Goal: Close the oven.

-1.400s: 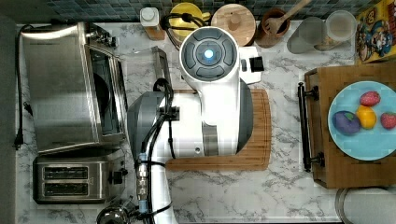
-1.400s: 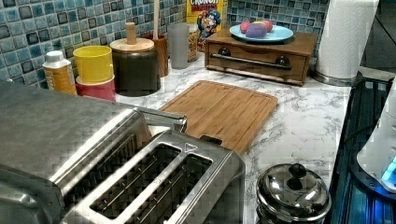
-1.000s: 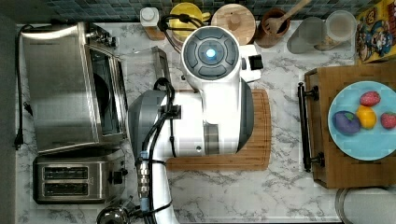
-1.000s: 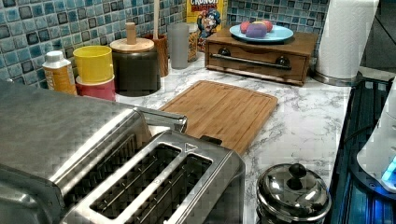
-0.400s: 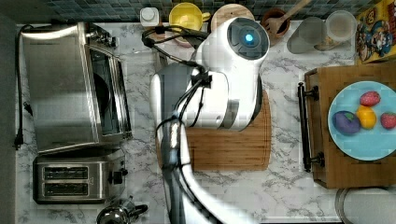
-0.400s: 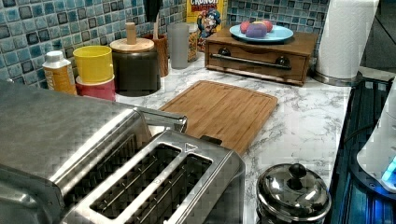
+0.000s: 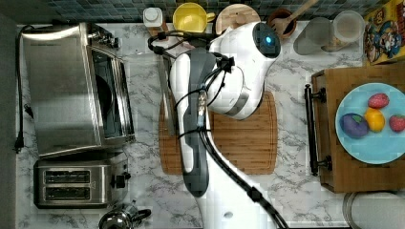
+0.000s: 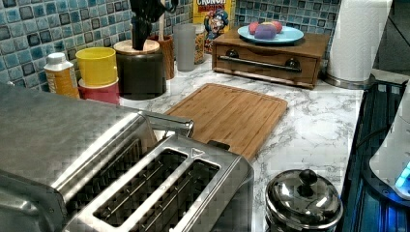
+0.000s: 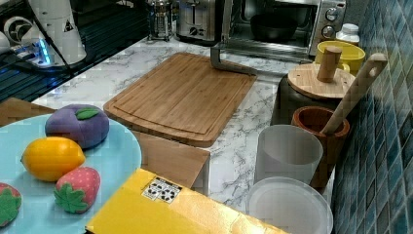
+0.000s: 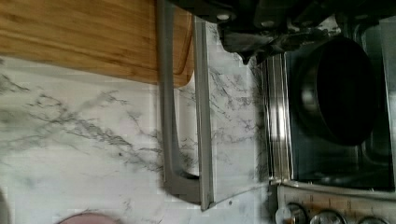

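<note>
**Q:** Where did the oven (image 7: 67, 90) stand, and what room lay beside its edges?

**A:** It occupied the upper left of the top view, on a marble counter (image 7: 296, 191). Its glass door (image 10: 233, 116) lay folded down flat over the counter. The handle (image 7: 167, 95) reached the left edge of the cutting board (image 7: 239, 138) and overlapped it there. The oven's mouth stood open, with a dark round pan (image 10: 336, 88) inside. A toaster (image 7: 71, 183) sat just beside the oven, towards the lower left of the top view. Bare marble ran to the right of the board as far as a wooden drawer box (image 7: 334, 176).

**Q:** And the arm?

**A:** The arm (image 7: 229, 71) crossed the centre of the top view and covered much of the board. In the left view the gripper (image 8: 141, 34) hung at the upper left-centre of the frame, above a dark canister (image 8: 140, 72) with a wooden lid. It was close to the blue tiled wall (image 8: 29, 29).

**Q:** Was the pincer wide or narrow?

**A:** That could not be told, because it appeared as a dark shape cut off by the frame's upper edge.

**Q:** What else was hard to make out?

**A:** The glass pane was nearly invisible in the top view, since the marble showed through it. The arm hid the board's upper middle.
</note>
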